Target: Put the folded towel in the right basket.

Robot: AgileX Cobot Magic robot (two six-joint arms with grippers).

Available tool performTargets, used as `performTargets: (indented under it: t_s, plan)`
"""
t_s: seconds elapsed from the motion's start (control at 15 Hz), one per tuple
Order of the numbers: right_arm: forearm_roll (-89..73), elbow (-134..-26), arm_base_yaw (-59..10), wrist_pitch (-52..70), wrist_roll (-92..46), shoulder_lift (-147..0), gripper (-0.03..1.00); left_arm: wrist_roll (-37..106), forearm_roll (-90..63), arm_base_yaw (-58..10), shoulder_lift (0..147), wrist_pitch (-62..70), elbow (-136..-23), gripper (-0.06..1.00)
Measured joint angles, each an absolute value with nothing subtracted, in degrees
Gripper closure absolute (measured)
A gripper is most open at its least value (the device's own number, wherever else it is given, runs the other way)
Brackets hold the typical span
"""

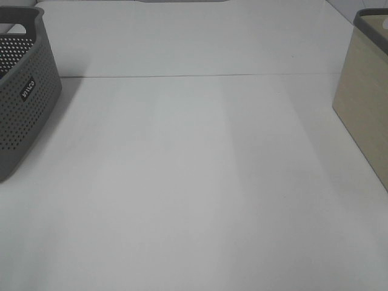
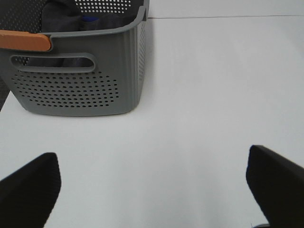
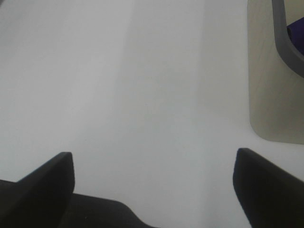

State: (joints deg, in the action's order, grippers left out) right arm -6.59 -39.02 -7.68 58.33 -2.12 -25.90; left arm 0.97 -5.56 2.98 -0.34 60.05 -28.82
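Note:
The right basket (image 1: 364, 103) is beige with a dark grey rim and stands at the table's right edge. It also shows in the right wrist view (image 3: 270, 85), where a purple-blue patch (image 3: 297, 31) shows inside its rim; I cannot tell if that is the towel. No towel lies on the table. My left gripper (image 2: 152, 190) is open and empty over bare table, in front of the grey basket. My right gripper (image 3: 152, 185) is open and empty over bare table, beside the beige basket. Neither gripper shows in the exterior view.
A grey perforated basket (image 1: 24, 103) stands at the table's left edge. In the left wrist view the grey basket (image 2: 80, 85) holds dark cloth (image 2: 61, 19) and has an orange bar (image 2: 23, 41) on its rim. A seam (image 1: 200, 76) crosses the white table.

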Motion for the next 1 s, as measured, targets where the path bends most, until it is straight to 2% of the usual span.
performTargets:
  t_s: [0.53, 1.0]
  plan:
    - [-6.6, -27.1, -7.7, 61.0, -5.0, -0.1, 0.09, 1.0, -5.6, 3.0, -0.3, 60.0, -28.8, -0.05]
    - [-6.2, -26.1, -7.7, 63.0, -5.0, 0.2, 0.10, 1.0, -5.6, 3.0, -0.3, 60.0, -28.8, -0.05]
